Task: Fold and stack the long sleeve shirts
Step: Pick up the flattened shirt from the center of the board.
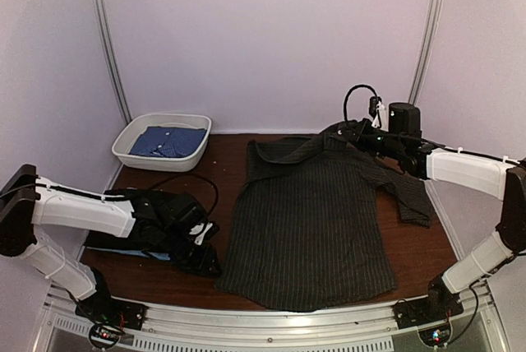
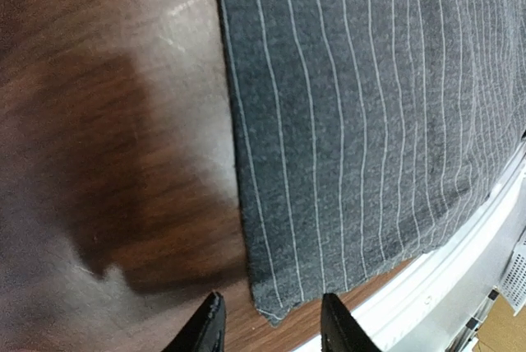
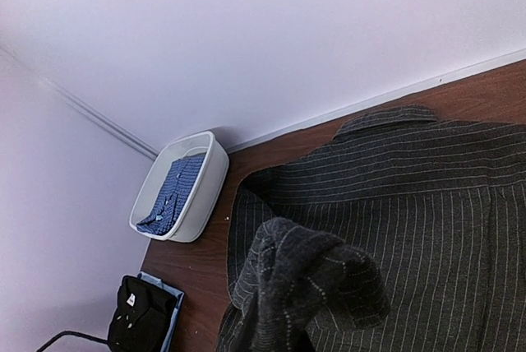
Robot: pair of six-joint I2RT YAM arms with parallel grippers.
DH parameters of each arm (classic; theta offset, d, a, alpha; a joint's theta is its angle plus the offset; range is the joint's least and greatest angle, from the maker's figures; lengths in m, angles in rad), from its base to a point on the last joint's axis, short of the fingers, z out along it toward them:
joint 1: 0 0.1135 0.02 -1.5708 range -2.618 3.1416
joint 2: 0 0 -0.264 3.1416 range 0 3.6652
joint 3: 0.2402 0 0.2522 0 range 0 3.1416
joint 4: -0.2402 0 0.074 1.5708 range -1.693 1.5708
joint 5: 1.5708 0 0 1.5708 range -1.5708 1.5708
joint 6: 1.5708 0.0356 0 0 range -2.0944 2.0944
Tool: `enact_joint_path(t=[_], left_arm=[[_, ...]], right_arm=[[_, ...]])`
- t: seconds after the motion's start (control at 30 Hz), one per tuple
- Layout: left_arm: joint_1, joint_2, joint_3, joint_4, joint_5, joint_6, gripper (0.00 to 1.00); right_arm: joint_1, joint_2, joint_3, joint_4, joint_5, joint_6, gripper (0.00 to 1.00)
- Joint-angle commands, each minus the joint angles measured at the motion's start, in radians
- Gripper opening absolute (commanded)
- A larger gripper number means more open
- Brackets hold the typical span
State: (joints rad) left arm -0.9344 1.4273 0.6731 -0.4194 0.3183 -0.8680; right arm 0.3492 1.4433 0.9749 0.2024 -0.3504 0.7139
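Left gripper, jaws spread, faces the near-left hem corner of the dark charcoal pinstriped cloth shirt; right gripper apparently pinches its bunched sleeve.

Under bunched pinstriped shirt cloth, right gripper fingertips out of sight; of left gripper, only two fingertips in frame.

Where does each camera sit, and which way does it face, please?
Top: above and behind the bases, looking down at the striped shirt; left arm and right arm show.
Left wrist: low, facing the shirt's near corner; its open tool shows.
Right wrist: raised far right, facing left toward the tub; bunched sleeve hides its tool.
Shared: all see the shirt; top and right wrist see the tub.
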Motion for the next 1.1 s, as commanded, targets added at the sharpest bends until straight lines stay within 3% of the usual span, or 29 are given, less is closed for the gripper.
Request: enact_joint_path(t=[0.0, 0.37, 0.63, 0.83, 1.07], left_arm=[[-0.052, 0.032, -0.001, -0.004, -0.03, -0.058, 0.4], [-0.139, 0.078, 0.03, -0.038, -0.148, -0.134, 0.34], [-0.147, 0.071, 0.024, -0.035, -0.204, -0.21, 0.0], [-0.123, 0.007, 0.048, -0.185, -0.386, -0.247, 0.0], [-0.037, -0.083, 0.027, -0.245, -0.397, -0.187, 0.0]], right_arm=[[-0.004, -0.043, -0.016, 0.039, -0.007, -0.009, 0.0], [-0.004, -0.058, -0.019, 0.051, -0.055, -0.01, 0.0], [-0.002, -0.067, -0.029, 0.064, -0.068, 0.004, 0.0], [0.033, -0.049, -0.023, 0.084, -0.07, 0.016, 0.0], [0.057, -0.012, 0.025, 0.085, -0.048, 0.009, 0.0]])
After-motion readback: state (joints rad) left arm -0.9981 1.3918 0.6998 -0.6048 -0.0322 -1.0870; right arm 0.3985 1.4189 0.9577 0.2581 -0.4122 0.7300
